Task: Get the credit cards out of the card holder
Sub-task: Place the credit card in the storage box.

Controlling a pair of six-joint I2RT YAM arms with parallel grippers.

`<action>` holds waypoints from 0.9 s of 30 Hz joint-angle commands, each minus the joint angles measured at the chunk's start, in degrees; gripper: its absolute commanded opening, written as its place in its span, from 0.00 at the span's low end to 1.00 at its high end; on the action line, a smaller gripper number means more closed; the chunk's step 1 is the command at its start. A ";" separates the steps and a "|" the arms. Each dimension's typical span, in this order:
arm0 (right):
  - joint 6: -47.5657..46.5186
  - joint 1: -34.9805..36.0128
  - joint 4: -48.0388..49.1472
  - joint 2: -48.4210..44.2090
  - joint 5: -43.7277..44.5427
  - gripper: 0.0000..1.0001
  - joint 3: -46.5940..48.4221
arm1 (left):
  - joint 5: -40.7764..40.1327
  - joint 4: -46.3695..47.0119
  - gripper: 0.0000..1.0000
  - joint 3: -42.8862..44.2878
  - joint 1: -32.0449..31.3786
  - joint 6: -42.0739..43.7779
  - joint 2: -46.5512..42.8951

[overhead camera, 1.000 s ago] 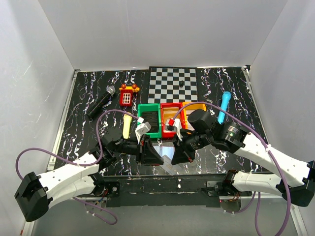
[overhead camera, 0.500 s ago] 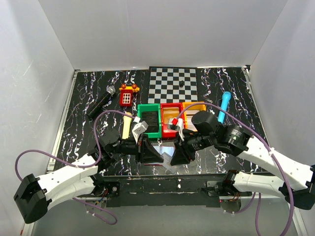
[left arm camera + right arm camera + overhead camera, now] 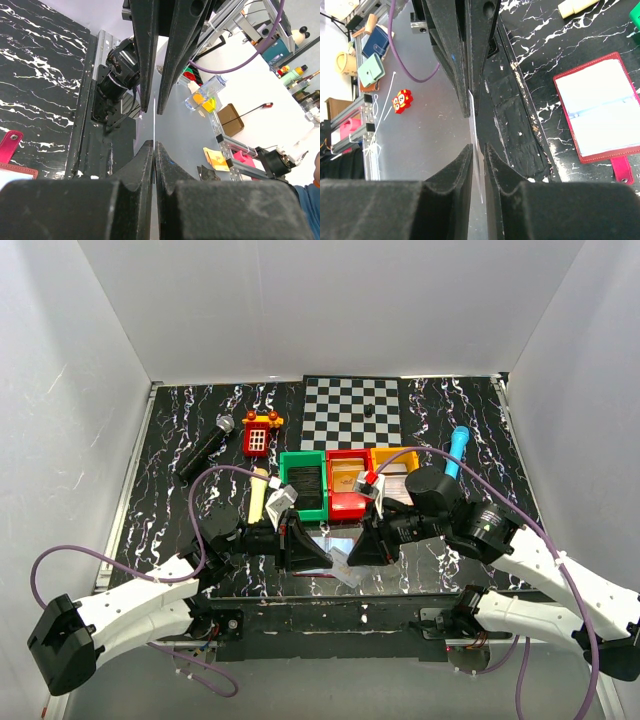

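Observation:
The card holder (image 3: 600,110) lies open on the black marbled table, dark red with pale shiny sleeves and a red tab (image 3: 620,170); its tab also shows in the left wrist view (image 3: 10,140). My two grippers face each other over the table's near edge. My left gripper (image 3: 154,142) is shut on a thin pale credit card (image 3: 155,120) seen edge-on. That card's (image 3: 476,135) other end sits between the fingers of my right gripper (image 3: 479,146), whose jaws stand slightly apart around it. From above the card (image 3: 344,567) hangs between both grippers.
Behind the grippers stand a green bin (image 3: 303,483), a red bin (image 3: 347,482) and a yellow bin (image 3: 395,468), each with a card inside. Farther off lie a microphone (image 3: 205,447), a red toy phone (image 3: 260,433), a chessboard (image 3: 352,408), a blue marker (image 3: 456,452) and a pale yellow marker (image 3: 258,495).
My right gripper went from shut to slightly open, its jaws now around the card's free end, and its arm swung nearer and rightward. The left gripper stayed shut on the card, barely moving.

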 commanded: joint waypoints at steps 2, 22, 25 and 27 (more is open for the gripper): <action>1.42 -0.33 4.17 -0.46 -0.50 0.25 0.07 | -0.18 1.99 0.00 -0.72 -0.20 -0.44 -0.37; 0.10 -2.87 -1.10 -0.72 7.82 0.01 2.44 | -14.74 -13.80 0.61 1.29 0.15 5.61 -5.28; 0.80 -7.00 -2.86 -1.60 14.06 0.01 2.09 | -21.78 -19.61 0.63 1.91 1.02 7.37 -7.48; 1.33 -9.72 -4.09 -1.95 18.54 0.01 2.00 | -24.60 -21.47 0.63 2.00 1.99 7.90 -7.67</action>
